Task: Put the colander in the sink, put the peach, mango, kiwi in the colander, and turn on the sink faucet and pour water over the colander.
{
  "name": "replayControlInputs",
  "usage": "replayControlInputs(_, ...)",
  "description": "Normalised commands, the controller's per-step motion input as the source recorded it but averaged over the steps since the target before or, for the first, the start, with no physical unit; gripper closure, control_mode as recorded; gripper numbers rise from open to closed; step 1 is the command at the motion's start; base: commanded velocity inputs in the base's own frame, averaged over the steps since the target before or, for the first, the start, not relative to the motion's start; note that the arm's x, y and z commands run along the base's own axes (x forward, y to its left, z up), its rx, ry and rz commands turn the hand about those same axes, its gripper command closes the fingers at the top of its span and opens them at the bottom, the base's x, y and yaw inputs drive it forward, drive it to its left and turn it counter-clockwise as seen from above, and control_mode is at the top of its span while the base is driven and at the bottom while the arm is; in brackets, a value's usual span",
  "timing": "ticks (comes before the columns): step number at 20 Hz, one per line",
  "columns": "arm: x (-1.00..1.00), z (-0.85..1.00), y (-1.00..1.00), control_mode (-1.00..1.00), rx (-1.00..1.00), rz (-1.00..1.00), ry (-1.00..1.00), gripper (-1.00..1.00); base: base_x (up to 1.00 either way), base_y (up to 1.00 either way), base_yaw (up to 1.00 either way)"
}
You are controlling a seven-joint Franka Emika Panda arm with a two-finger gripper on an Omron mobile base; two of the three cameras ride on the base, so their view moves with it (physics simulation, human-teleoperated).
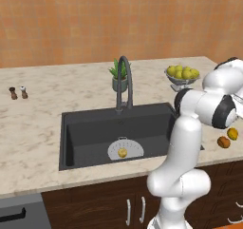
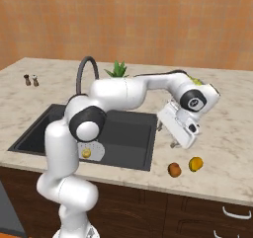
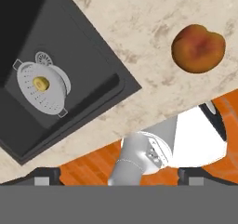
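Orange wall behind, pale marble counter (image 1: pixel 71 88) w/ dark cabinets below.

Arm rises at the cabinet front, elbow bent, forearm reaching over the sink's right rim to the counter; the gripper (image 2: pixel 167 136) hangs above bare counter just right of the sink, fingers spread wide, nothing btwn them.

The sink (image 1: pixel 95 128) is set in the counter mid-way; the sink faucet (image 1: pixel 124 83) stands at its back edge, a potted plant (image 1: pixel 118 76) just behind. The colander (image 1: pixel 125 150) sits on the basin floor near the front wall, 1 small yellow fruit (image 1: pixel 122 152) inside. Rest of the basin open.

On the counter right of the sink, near the front edge: 2 fruits side by side, a reddish-brown peach (image 2: pixel 174 170) & an orange-yellow one (image 2: pixel 196 164), not touching. 1 glass bowl (image 1: pixel 182 77) of yellow-green fruit further back. 2 small shakers (image 1: pixel 18 92) far left.
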Motion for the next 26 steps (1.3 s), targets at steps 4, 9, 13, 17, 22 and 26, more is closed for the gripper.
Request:
replayControlInputs(4, -0.71, -0.28, -0.08, -1.0, 0.0, -0.07, -0.13, -1.0, 0.0, 0.0, 0.0)
replayControlInputs(9, -0.12, -0.54, -0.02, -1.0, 0.0, -0.04, 0.0, -1.0, 0.0, 0.0, 0.0)
replayControlInputs(13, 0.0, -0.53, -0.14, -1.0, -0.12, -0.02, 0.07, -1.0, 0.0, 0.0, 0.0)
replayControlInputs(17, 0.01, -0.49, -0.16, -1.0, -0.23, 0.0, 0.23, -1.0, 0.0, 0.0, 0.0)
replayControlInputs(22, 0.15, -0.12, -0.02, -1.0, -0.07, 0.0, 0.12, -1.0, 0.0, 0.0, 0.0)
replayControlInputs(26, 0.21, -0.27, -0.18, -1.0, 0.0, 0.0, 0.04, -1.0, 0.0, 0.0, 0.0)
